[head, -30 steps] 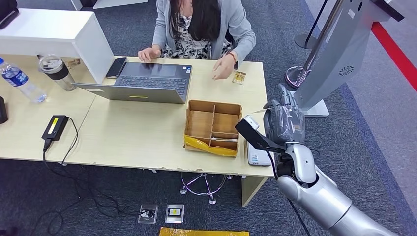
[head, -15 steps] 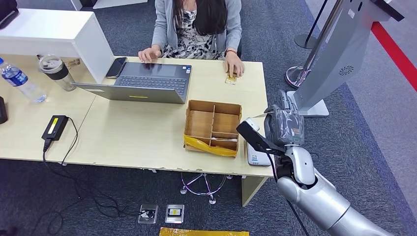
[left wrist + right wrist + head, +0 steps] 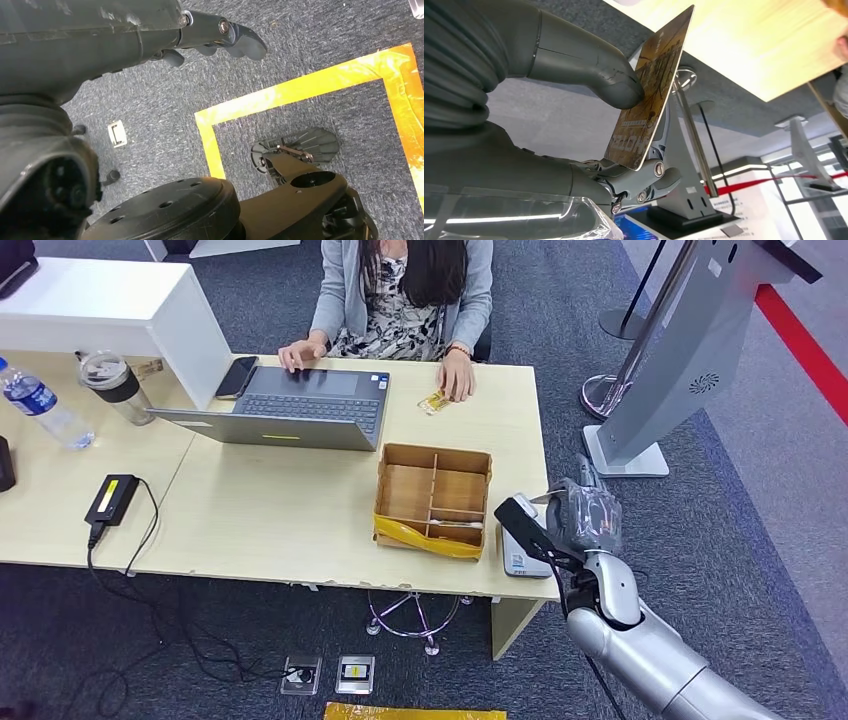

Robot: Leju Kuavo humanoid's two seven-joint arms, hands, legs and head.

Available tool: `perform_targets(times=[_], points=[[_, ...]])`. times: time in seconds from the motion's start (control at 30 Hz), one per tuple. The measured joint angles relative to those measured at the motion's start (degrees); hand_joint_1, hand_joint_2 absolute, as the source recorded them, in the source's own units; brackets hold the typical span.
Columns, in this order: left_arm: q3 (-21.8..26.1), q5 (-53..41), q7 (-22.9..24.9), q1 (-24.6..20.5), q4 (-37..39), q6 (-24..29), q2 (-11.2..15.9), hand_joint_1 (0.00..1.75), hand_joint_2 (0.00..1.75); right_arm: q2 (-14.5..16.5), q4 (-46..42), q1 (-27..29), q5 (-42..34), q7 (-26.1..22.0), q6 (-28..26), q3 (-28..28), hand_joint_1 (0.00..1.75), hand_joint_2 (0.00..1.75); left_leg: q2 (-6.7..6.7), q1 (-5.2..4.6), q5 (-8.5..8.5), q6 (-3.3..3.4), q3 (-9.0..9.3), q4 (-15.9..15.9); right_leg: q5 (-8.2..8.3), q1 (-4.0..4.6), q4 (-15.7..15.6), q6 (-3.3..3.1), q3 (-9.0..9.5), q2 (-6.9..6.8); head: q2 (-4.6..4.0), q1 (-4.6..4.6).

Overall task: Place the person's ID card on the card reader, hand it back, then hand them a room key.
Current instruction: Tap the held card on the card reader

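My right hand (image 3: 585, 515) hangs just off the table's right edge, beside the white card reader (image 3: 520, 555) at the front right corner. In the right wrist view its thumb (image 3: 589, 65) and fingers pinch a gold-brown room key card (image 3: 654, 90) with pale lettering, held on edge. Across the table the person's hand (image 3: 458, 380) rests on a small yellowish ID card (image 3: 434, 401) lying by the laptop. My left hand (image 3: 220, 35) hangs over the carpet with its fingers apart and nothing in it.
A wooden compartment box (image 3: 433, 498) with a thin white stick in its front slot stands left of the reader. An open laptop (image 3: 290, 410), a phone (image 3: 237, 377), a cup (image 3: 112, 380), a water bottle (image 3: 40, 405) and a black adapter (image 3: 112, 498) lie further left. A grey kiosk stand (image 3: 680, 350) rises at the right.
My right hand has drawn back and lower, away from the person, still pinching the card. The person's hand has slid the small card along the table toward the laptop.
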Motion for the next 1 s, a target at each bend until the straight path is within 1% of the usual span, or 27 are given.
perform_targets(times=[0.43, 1.0], points=[[0.0, 0.2, 0.6, 0.0, 0.0, 0.1, 0.2, 0.0, 0.0, 0.0, 3.7, 1.0, -0.8, -0.3, 0.1, 0.9, 1.75, 1.75, 0.0, 0.0, 0.0, 0.0, 0.0, 0.0, 0.0, 0.0, 0.0, 0.0, -0.01, 0.02, 0.0, 0.0], [0.0, 1.4, 1.4, 0.1, -0.3, 1.1, 0.2, 0.0, 0.0, 0.3, 5.2, 2.1, -2.9, -1.4, 0.3, 2.9, 1.75, 1.75, 0.0, 0.0, 0.0, 0.0, 0.0, 0.0, 0.0, 0.0, 0.0, 0.0, -0.01, 0.02, 0.0, 0.0]])
